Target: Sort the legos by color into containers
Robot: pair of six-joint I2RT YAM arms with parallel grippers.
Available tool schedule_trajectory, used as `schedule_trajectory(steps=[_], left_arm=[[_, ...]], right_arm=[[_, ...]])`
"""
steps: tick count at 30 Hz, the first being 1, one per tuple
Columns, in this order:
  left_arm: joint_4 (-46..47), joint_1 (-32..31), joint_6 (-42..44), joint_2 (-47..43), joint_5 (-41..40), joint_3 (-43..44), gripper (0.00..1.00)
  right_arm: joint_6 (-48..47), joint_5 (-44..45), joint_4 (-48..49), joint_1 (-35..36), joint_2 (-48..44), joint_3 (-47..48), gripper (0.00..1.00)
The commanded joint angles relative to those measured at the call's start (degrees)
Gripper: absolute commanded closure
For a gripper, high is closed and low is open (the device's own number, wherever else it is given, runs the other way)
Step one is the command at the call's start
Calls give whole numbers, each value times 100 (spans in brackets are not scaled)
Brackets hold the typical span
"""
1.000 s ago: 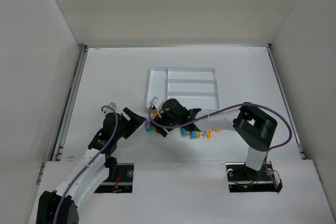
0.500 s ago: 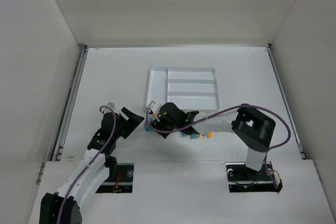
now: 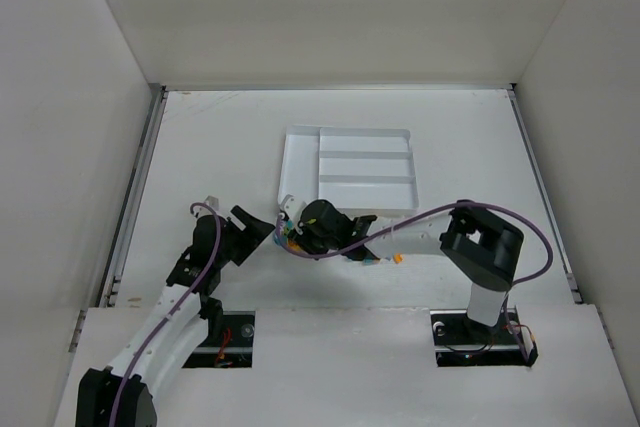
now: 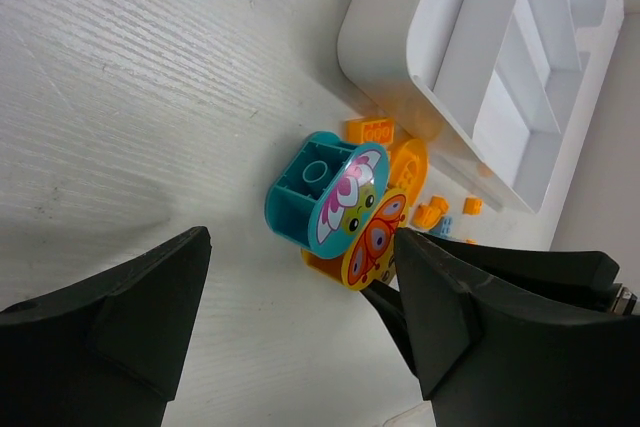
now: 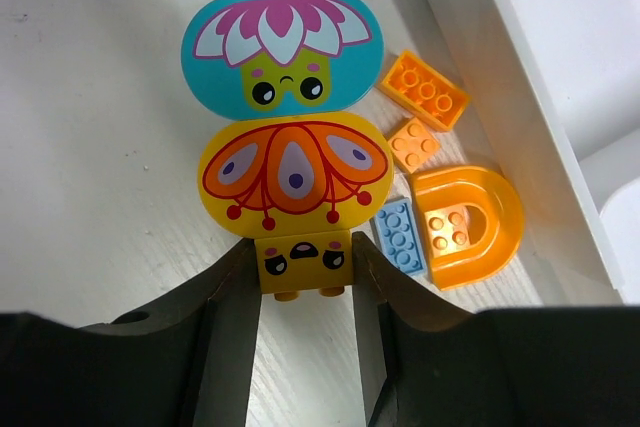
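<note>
Right wrist: my right fingers are clamped on the base of the yellow flower brick. The teal flower brick touches it just past the tips, and the tray lies to their right. My left fingers are spread and hold nothing, with both bricks on the worktop ahead.
</note>
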Motion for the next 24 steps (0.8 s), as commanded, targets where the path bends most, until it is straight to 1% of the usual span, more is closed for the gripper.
schedule_trajectory(steps=[1,5,8,11,14,18,24], left_arm=[[112,-57,15,-114,177,-9,28],[278,-48,-240,-351,572,0,27],[603,-66,-486,-562,941,17,26],[928,-153,-601,-563,1170,9,26],[1166,-329,-645,-431,1214,-9,26],[1579,-812,-592,-150,1171,35,26],[1817,-1383,-391,202,890,149,26]], right_arm=[[54,175,259,91,-299,-152,77],[221,167,294,91,-852,-486,79],[449,62,505,91,-1248,-846,79],[713,-105,663,91,-1600,-1163,79],[889,-211,804,91,-1828,-1365,79],[1144,-404,918,109,-2083,-1550,79],[1373,-457,980,232,-2400,-1682,79]])
